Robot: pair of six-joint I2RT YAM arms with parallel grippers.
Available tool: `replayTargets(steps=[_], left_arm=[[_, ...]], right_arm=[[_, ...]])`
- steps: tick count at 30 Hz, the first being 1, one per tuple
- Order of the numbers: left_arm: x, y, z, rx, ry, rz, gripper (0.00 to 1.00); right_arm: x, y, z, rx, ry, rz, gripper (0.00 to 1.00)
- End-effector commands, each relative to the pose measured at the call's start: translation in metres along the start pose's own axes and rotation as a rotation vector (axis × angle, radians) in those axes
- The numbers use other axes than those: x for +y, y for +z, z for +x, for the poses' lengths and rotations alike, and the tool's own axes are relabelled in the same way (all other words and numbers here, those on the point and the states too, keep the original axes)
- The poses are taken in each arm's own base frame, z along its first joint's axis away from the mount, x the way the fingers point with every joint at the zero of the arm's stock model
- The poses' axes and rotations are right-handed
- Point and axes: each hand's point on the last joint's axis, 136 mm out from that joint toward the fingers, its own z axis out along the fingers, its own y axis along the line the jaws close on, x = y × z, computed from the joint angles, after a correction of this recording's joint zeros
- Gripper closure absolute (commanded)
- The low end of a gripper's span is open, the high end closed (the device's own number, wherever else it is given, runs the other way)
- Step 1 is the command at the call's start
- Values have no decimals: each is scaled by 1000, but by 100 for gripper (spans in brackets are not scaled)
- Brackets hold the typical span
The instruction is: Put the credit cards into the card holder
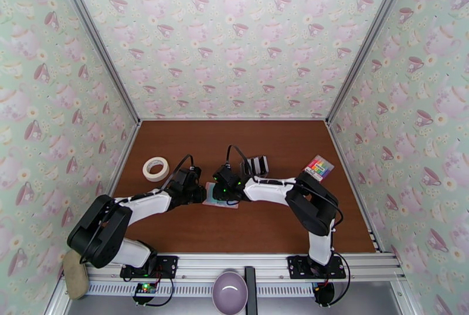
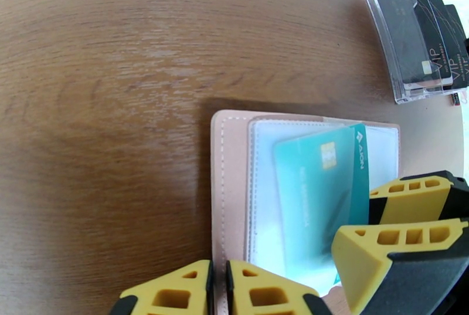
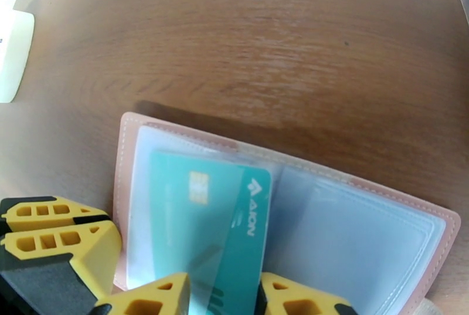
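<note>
Out on the brown wood-grain tabletop (image 1: 246, 234), a cream ring of masking tape (image 1: 155, 168) lies flat on the left, near the side wall. Over on the right, just beside the wall, there's a small rainbow-striped block (image 1: 319, 168), sitting at an angle. Between them, nearer the middle, a clear plastic stand (image 1: 258, 165) stands upright, well apart from both. Pale green wallpaper printed with pink teacups and teapots (image 1: 234, 29) covers every wall. Down front, below the silver aluminium rail (image 1: 234, 263), sits a round lilac bowl (image 1: 230, 291), and a beige pad (image 1: 75, 275) rests at the left corner.
</note>
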Motion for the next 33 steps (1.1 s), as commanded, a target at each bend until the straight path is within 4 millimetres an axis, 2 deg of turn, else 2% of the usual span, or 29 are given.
replayTargets(steps=[1,10,20,33], left_arm=[[-3,2,1,6,-14,19,85],[-2,1,0,2,-17,17,86],[-3,1,1,4,-19,24,89],[-7,6,4,25,-22,50,94]], right_arm=[[-6,-3,5,12,-41,52,65],[-9,-11,1,6,-67,86,65],[-8,-8,5,20,-73,91,65],[26,4,12,47,-96,34,65]])
